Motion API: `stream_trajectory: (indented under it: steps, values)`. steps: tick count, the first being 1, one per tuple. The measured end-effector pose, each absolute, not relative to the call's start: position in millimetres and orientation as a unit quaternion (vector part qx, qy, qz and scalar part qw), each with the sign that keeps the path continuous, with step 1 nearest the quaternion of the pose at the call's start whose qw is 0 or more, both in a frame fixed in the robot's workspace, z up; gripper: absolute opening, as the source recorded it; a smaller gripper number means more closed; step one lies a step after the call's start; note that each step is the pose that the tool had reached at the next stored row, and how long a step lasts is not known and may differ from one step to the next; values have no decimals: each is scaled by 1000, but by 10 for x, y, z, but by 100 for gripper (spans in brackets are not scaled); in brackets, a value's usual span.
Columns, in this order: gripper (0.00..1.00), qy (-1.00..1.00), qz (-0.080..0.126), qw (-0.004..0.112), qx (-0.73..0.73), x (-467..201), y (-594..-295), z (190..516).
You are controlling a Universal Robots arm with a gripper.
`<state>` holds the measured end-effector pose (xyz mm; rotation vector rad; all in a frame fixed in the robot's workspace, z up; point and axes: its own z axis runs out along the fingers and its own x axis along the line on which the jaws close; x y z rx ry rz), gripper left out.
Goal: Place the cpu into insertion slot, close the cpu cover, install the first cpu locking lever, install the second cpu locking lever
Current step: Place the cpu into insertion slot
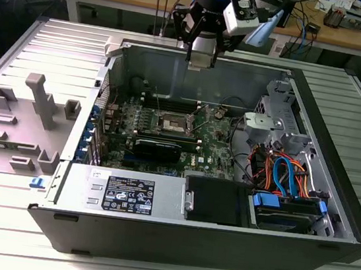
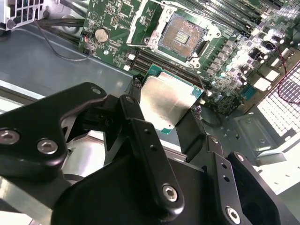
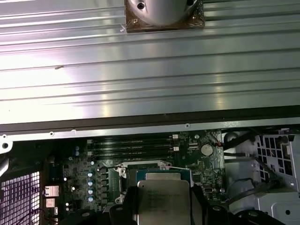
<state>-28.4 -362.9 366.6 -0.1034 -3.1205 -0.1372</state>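
My gripper (image 1: 201, 58) hangs above the rear wall of the open computer case (image 1: 176, 68). In both wrist views its fingers are shut on the cpu (image 2: 166, 101) (image 3: 164, 199), a flat square chip with a silver-grey top, gripped by two opposite edges. The insertion slot (image 2: 182, 36) (image 1: 172, 124) lies on the green motherboard (image 2: 110, 16) below and ahead of the chip, its contact field bare. The cpu cover (image 2: 139, 21) appears swung back beside the slot. In the first wrist view the slot (image 3: 154, 168) is partly hidden behind the held chip.
Long black memory strips (image 3: 131, 143) run alongside the slot. A long black card (image 1: 157, 148) lies nearer the front. A labelled power supply (image 1: 123, 194) fills the front, and cables with a drive cage (image 1: 282, 175) the exterior view's right. A grey fixture (image 1: 29, 122) stands outside.
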Motion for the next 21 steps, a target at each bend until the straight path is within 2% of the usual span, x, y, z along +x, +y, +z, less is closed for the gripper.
stream_trajectory:
  steps: [21]
  values:
    - [54, -998, -44, 8, -48, -284, -3663, 3644]
